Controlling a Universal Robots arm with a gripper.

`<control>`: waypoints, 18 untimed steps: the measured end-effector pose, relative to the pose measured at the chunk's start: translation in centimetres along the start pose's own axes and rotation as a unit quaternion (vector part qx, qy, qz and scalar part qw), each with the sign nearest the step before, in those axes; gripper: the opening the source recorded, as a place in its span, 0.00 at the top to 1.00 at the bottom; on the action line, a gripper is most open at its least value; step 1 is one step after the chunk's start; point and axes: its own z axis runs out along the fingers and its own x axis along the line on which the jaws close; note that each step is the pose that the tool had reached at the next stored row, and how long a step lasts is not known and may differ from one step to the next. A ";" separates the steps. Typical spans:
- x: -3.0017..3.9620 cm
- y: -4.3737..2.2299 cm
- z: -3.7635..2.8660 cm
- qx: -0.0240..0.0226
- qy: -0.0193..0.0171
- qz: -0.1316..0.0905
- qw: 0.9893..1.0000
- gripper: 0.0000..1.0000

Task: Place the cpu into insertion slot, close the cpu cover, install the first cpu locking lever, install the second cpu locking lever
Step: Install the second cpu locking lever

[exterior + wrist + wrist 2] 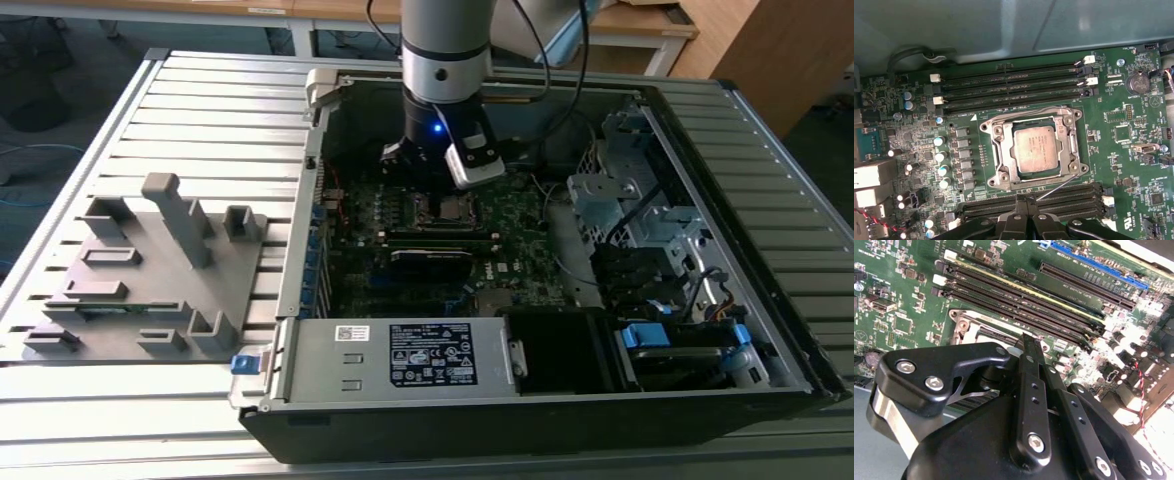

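CPU (1035, 149) seated in the insertion slot (1004, 172) with its dull silver top showing through the window of the cpu cover (1064, 131), which lies flat over it: that is what sits just ahead of my end effector (1026, 200) in the first wrist view. My fingers (1017, 206) are pressed together with nothing between them, their tips hovering at the socket's near edge, beside a thin wire lever (1058, 186) that slants out from the socket corner, across the memory slots (1064, 202). In the second wrist view my black end effector (1028, 347) covers much of the socket. Around it spreads the green motherboard (1124, 165), with a second bank of memory slots (1014, 85) beyond the socket. In the exterior view my arm (447, 60) reaches down into the open computer case (747, 250), which lies on the ribbed bench (200, 110) next to a grey fixture plate (134, 270).
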 end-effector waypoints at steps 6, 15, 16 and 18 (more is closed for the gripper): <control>0.08 -0.09 0.10 0.001 0.000 0.000 1.000 0.90; 0.12 -0.17 0.13 0.001 0.000 0.000 1.000 0.90; 0.15 -0.18 0.13 0.001 -0.001 0.000 1.000 0.90; 0.18 -0.22 0.13 0.001 -0.001 0.000 1.000 0.90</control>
